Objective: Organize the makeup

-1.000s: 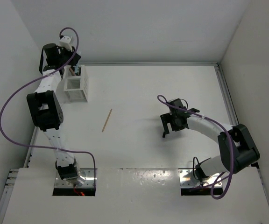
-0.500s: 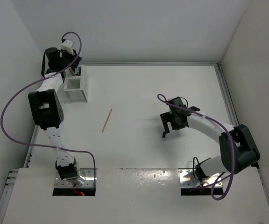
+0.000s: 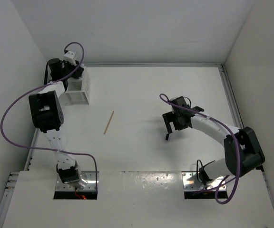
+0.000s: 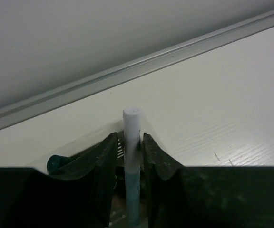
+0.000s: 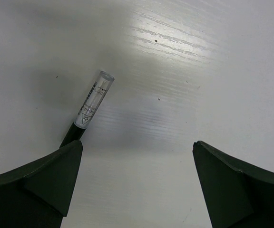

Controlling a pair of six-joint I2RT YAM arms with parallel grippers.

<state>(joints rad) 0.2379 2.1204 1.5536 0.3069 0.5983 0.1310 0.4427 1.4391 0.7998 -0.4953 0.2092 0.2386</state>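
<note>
Black fingers of the right gripper stand as wide apart as they go, holding nothing, low over the table on its right half. A black pencil with a clear cap lies flat just beside the left finger, angled so its dark end runs under that finger's tip. The spread looks chosen to straddle the pencil, but the pencil sits off to 1 side, so the wrist probably has to shift that way before closing. Bare table lies all around it, and the right-hand rail is well apart, so nothing crowds that arm.

Farther in, near the middle-left, 1 tan wooden stick lies alone and flat, well apart from both grippers, with open room on every side.

Farthest off, in the back-left corner, the left arm is stretched out over the white slatted holder. The left gripper has its jaws narrow, 1 on each side of a white stick that stands upright with its lower part down in the holder. This is likely the drop-off. Whether the fingers pinch the stick or merely flank it I cannot tell. Room is tight here: the far rail and back wall run just behind, the left wall is close, so straight up looks like the safest way out.
</note>
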